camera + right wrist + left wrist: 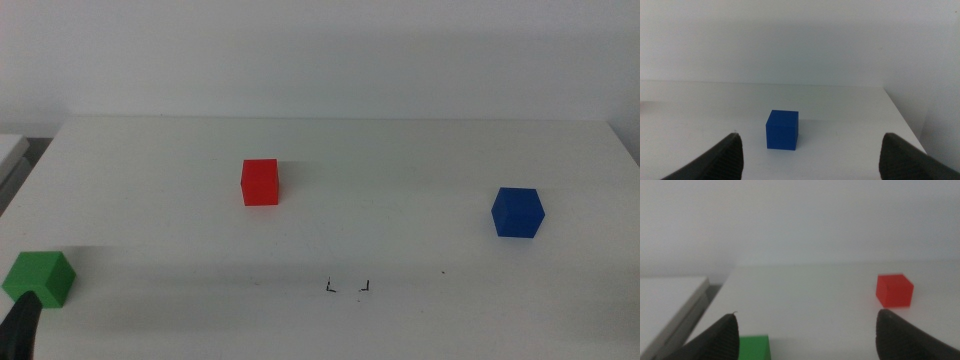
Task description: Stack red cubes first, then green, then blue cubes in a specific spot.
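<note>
My left tool [805, 332] is spread wide and holds nothing, raised over the near left corner of the table [400, 160], with the green cube [40, 277] just beside one jaw. My right tool [812, 155] is spread too, empty, facing the blue cube [517, 212]. The corner marks [348, 288] lie bare near the front edge. Beyond them sits the red cube [260, 182]. A pale wall [320, 50] rises behind.

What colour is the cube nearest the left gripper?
Green cube; the middle view shows it best.
</note>
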Motion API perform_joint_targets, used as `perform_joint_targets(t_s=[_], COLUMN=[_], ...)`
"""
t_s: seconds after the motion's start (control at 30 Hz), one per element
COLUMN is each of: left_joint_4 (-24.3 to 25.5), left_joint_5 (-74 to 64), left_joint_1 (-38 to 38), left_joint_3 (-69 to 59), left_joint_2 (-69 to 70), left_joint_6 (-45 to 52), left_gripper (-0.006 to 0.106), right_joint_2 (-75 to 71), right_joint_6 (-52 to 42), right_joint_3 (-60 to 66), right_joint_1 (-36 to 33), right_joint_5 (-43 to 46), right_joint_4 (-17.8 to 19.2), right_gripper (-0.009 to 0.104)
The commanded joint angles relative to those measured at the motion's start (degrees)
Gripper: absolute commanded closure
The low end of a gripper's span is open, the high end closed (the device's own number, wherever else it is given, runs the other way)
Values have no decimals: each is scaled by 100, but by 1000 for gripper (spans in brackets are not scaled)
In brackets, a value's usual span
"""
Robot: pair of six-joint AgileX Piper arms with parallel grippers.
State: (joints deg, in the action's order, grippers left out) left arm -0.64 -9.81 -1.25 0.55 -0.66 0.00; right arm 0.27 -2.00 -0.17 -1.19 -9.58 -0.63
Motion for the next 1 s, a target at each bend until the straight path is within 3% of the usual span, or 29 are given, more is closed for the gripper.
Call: perform_joint_targets(t_s=[0.0, 0.2, 0.4, 0.53, 0.7, 0.97], left_joint_4=[-157, -295, -895, -715, -337, -374], left_joint_5=[-308, -2459, -3746, -4047, -4497, -4475], left_joint_1=[2, 2, -40, -532, -1313, -1963], left_joint_3=[416, 2949, 5150, 6406, 7989, 9855], left_joint_2=[-401, -3273, -5817, -7381, -9239, -11343], left_joint_6=[0, 91, 101, -157, -1354, -1379], left_gripper=[7, 7, 7, 7, 7, 7], right_joint_2=[-27, -27, -27, -27, -27, -27], right_joint_6=[-42, -42, -42, -42, -42, -42], right_joint_3=[17, 17, 17, 17, 17, 17], right_joint_1=[25, 25, 25, 25, 25, 25], right_joint_5=[47, 47, 47, 47, 47, 47], right_joint_4=[63, 63, 63, 63, 63, 63], right_gripper=[2, 2, 2, 2, 2, 2])
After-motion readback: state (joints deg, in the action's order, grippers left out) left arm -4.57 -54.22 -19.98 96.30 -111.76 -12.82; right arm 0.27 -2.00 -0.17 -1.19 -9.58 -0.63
